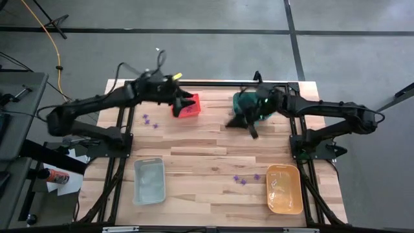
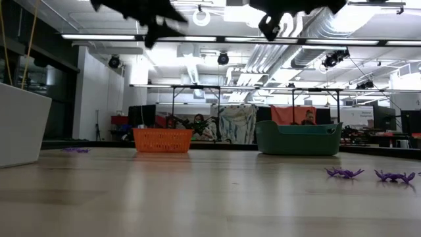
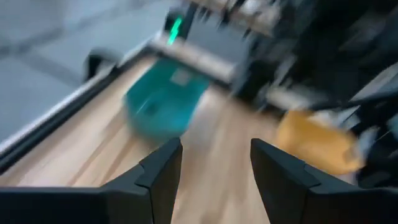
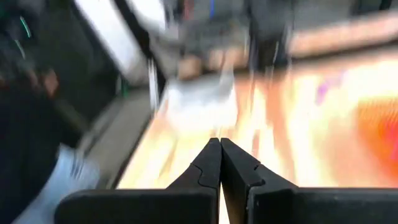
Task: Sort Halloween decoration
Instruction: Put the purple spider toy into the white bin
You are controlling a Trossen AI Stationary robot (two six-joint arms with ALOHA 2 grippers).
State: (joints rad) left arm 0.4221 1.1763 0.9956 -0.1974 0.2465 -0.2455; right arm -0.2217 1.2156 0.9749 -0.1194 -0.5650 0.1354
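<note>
Tiny purple Halloween trinkets lie flat on the wooden table: three [image 1: 150,122] left of the red bin [image 1: 187,107] and three [image 1: 244,179] beside the orange bin [image 1: 284,189]; two of these [image 2: 344,173] also show in the low view. My left gripper [image 1: 189,101] hangs open above the red bin with nothing between its fingers [image 3: 214,168]. My right gripper [image 1: 249,126] is shut and empty [image 4: 220,149], raised just in front of the green bin [image 1: 249,105].
A clear bin [image 1: 149,181] stands at the near left and the orange bin at the near right. The red bin [image 2: 163,139] and the green bin [image 2: 299,138] stand at the far middle. Bare wood lies between the bins.
</note>
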